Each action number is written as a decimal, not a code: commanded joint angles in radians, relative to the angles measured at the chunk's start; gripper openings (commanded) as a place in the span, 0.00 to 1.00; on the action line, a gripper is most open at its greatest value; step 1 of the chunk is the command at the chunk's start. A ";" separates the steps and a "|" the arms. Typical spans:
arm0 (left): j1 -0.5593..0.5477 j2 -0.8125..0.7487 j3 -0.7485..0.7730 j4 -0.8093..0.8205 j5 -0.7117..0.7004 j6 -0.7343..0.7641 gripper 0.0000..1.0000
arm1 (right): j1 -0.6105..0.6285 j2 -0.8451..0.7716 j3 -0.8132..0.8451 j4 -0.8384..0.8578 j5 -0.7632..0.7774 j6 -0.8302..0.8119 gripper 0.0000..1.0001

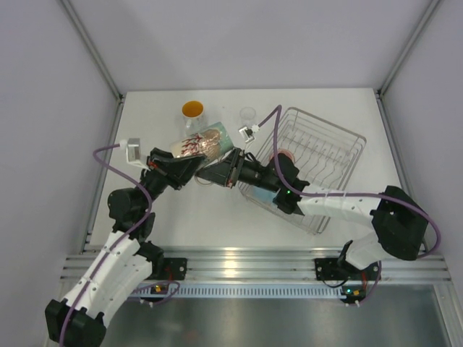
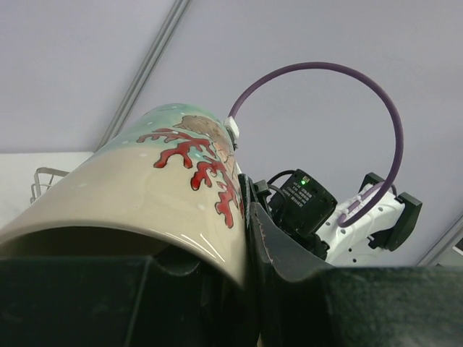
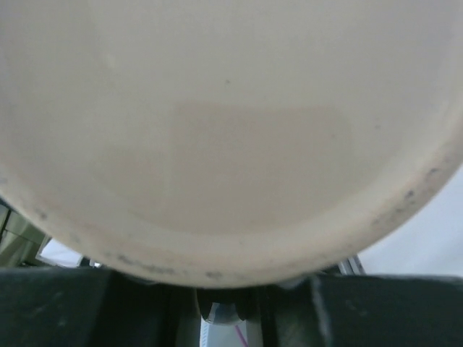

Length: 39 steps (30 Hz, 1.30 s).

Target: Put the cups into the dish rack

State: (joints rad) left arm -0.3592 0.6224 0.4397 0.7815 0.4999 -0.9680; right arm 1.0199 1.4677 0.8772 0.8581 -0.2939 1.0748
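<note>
mug hangs between two claws, rack off to the right

the left gripper (image 1: 185, 163) is clamped on the cream patterned mug (image 1: 199, 143), one finger (image 2: 278, 242) pressed on the outside of the wall by the rim and the other seemingly inside the mouth. it holds the mug up off the table (image 1: 210, 217), lying over on its side. the long axis runs from the mouth at the left claw to the base on the right, slanting a little away from the arms

the right gripper (image 1: 217, 168) sits right at that base end; its own camera sees almost nothing but the pale underside of the mug. whether its jaws have hold of the mug i cannot tell, as the fingers are lost in the dark at the bottom of that view

the dish rack (image 1: 327, 123) lies to the right of both claws, and the right arm reaches across its near-left corner, so that arm is plainly the nearer one. to my eye a hand-over is the step in hand, and a sloppy grip on the base could let the mug drop

further back on the table stand an orange-inside mug (image 1: 192, 110) and a clear glass (image 1: 248, 113), both clear of the way to the rack
</note>
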 commanded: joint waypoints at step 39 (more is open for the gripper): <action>-0.035 0.108 -0.015 0.056 0.104 -0.048 0.98 | -0.178 -0.358 -0.305 0.162 0.090 0.010 0.00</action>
State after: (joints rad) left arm -0.3908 0.7311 0.4164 0.7998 0.5877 -1.0180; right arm 0.8768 1.2041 0.5640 0.8692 -0.2241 1.0931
